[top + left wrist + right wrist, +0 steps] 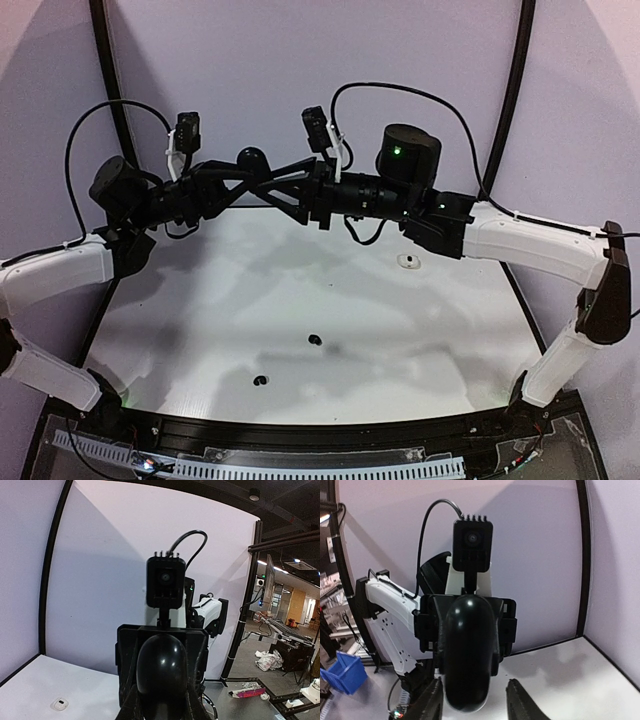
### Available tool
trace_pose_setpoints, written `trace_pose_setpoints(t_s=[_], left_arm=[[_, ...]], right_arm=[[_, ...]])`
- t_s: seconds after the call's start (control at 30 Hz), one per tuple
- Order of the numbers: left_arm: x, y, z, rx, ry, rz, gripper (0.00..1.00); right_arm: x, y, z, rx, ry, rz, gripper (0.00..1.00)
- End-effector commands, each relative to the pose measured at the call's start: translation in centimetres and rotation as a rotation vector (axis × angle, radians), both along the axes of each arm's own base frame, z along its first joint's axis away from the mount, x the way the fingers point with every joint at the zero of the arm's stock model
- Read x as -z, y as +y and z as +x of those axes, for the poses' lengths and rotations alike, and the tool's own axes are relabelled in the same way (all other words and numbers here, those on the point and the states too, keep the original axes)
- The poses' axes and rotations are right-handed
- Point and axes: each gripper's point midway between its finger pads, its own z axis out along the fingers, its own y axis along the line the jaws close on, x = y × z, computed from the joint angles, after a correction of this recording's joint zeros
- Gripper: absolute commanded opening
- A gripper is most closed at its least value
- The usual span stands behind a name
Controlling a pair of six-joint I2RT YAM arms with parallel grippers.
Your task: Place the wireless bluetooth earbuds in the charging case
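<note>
Looking slick, the glossy black egg-shaped charging case (467,650) wants a mid-body grip: left fingers (128,707) clamp it, right fingers (431,704) parted.

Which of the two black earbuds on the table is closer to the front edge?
The left black earbud, lower in the top view; the other black earbud lies further back and to its right.

We look straight at the black charging case (467,670), held up in front of us.

The left gripper (468,652) holds the glossy oval case, with its wrist camera (472,545) perched above and its white arm link (390,605) running off to the left. At the bottom edge we see the right gripper (475,682), its fingers (520,702) parted on either side of the case's lower end. A blue bin (342,672) sits low left, and the white table (580,675) low right.
</note>
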Motion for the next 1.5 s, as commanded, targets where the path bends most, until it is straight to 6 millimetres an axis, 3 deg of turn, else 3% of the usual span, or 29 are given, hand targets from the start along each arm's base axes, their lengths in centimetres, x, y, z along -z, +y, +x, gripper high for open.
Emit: trace_pose_setpoints(t_s=[0.0, 0.13, 0.3, 0.37, 0.4, 0.47, 0.57, 0.6, 0.63, 0.67, 0.73, 0.93, 1.23, 1.37, 1.47], left_arm=[[-0.4, -0.1, -0.7, 0.007, -0.034, -0.002, 0.01], [0.0, -0.2, -0.7, 0.004, -0.028, 0.014, 0.01], [1.0, -0.3, -0.5, -0.006, -0.003, 0.047, 0.01], [1.6, -0.5, -0.5, 0.004, -0.006, 0.072, 0.02], [2.3, -0.7, -0.4, 0.010, 0.011, 0.098, 0.06], [3.0, -0.9, -0.8, 0.033, -0.043, 0.151, 0.52], [5.4, -0.8, -0.8, 0.043, -0.072, 0.267, 0.79], [5.4, -0.7, -0.7, 0.040, -0.096, 0.285, 0.83], [6.9, -0.5, -0.7, 0.036, -0.135, 0.340, 0.84], [6.6, -0.5, -0.6, 0.017, -0.239, 0.349, 0.85], [8.6, -0.3, -0.5, 0.028, -0.233, 0.438, 0.85], [8.4, -0.3, -0.9, 0.053, -0.324, 0.466, 0.77], [6.5, 0.0, -1.8, 0.069, -0.339, 0.427, 0.54], [7.1, 0.1, -2.1, 0.082, -0.323, 0.437, 0.39], [7.2, 0.0, -2.1, 0.085, -0.303, 0.439, 0.40]], right_arm=[[-0.2, 0.8, -0.3, -0.033, -0.004, -0.005, 0.33], [-0.7, 0.4, -0.6, -0.031, -0.017, 0.013, 0.24], [-1.1, 0.2, -0.9, -0.038, -0.049, 0.012, 0.00], [-0.8, 0.0, -1.0, -0.037, -0.055, -0.010, 0.00], [-0.7, -0.1, -0.9, -0.031, -0.066, -0.021, 0.00], [-0.1, -0.6, -0.8, -0.004, -0.070, -0.080, 0.00], [1.2, -1.9, -0.8, 0.037, -0.081, -0.199, 0.00], [1.9, -2.4, -1.0, 0.042, -0.077, -0.245, 0.00], [2.1, -2.8, -1.0, 0.051, -0.102, -0.286, 0.00], [2.4, -3.2, -1.1, 0.050, -0.108, -0.329, 0.00], [4.2, -3.8, -1.2, 0.039, -0.103, -0.459, 0.00], [7.4, -3.9, -1.6, -0.019, -0.111, -0.720, 0.00], [7.2, -2.3, -1.2, -0.018, -0.171, -0.751, 0.00], [6.4, -2.0, -1.3, -0.011, -0.186, -0.707, 0.00], [5.8, -2.0, -1.3, -0.011, -0.194, -0.686, 0.00]])
